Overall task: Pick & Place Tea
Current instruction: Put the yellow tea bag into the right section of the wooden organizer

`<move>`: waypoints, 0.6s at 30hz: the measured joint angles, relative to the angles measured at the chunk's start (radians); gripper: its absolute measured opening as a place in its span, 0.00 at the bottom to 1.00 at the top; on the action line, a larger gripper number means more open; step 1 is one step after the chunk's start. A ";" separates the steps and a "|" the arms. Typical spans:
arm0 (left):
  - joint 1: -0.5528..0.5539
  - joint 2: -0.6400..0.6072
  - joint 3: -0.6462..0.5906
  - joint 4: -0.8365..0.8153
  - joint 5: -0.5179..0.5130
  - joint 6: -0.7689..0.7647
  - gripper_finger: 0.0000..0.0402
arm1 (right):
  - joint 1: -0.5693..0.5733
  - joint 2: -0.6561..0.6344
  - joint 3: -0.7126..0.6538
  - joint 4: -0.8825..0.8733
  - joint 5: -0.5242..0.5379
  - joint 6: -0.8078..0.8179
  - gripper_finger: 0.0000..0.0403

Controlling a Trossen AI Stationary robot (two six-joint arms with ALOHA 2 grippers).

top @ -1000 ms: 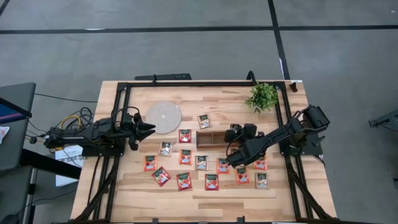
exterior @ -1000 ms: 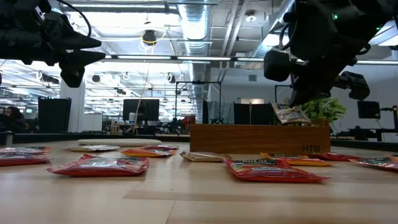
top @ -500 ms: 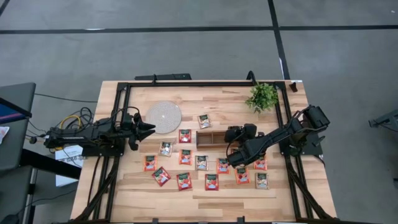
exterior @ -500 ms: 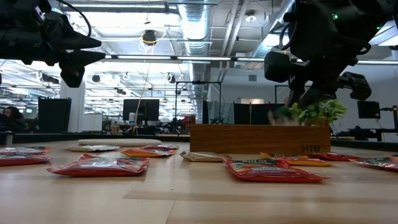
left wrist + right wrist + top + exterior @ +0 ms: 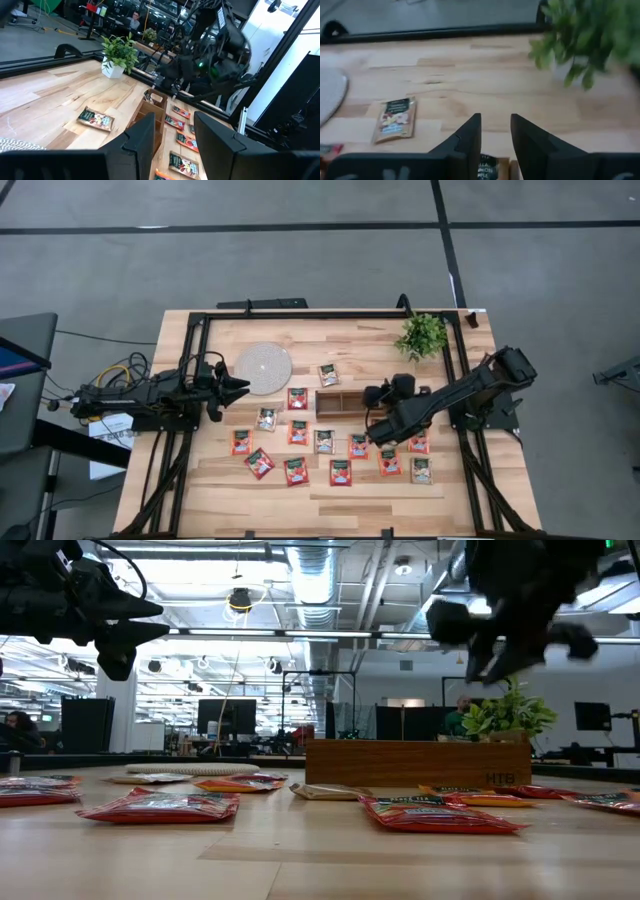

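Hovering above the right end of the wooden tray (image 5: 343, 401), the right gripper (image 5: 495, 131) has its 2 fingers parted by a narrow gap with nothing between them. Just beyond the fingertips, in the right wrist view, a dark-printed tea sachet (image 5: 485, 168) lies inside the tray's end compartment, apart from the fingers. In the low view this gripper (image 5: 500, 635) hangs well clear of the tray's top edge (image 5: 417, 762).

The left gripper (image 5: 236, 385) waits at the left side of the table (image 5: 360, 340), just left of the round white disc (image 5: 263, 367), its fingers (image 5: 141, 137) spread apart and empty.

Loose sachets lie scattered on the near half of the table: one pale one (image 5: 328, 374) sits far of the tray, between the disc and the potted plant (image 5: 422, 334); a red one (image 5: 297, 398) lies just left of the tray; others form a rough row nearer, including ones at (image 5: 324, 441), (image 5: 358, 446) and (image 5: 340, 472). 2 more (image 5: 389, 462), (image 5: 421, 470) lie beneath and beside the right arm. The plant stands at the far right corner, near the arm's path but apart from it.
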 joint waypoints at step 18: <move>0.000 0.000 0.000 0.000 0.000 0.000 0.32 | 0.178 -0.256 0.113 -0.240 -0.642 -0.306 0.24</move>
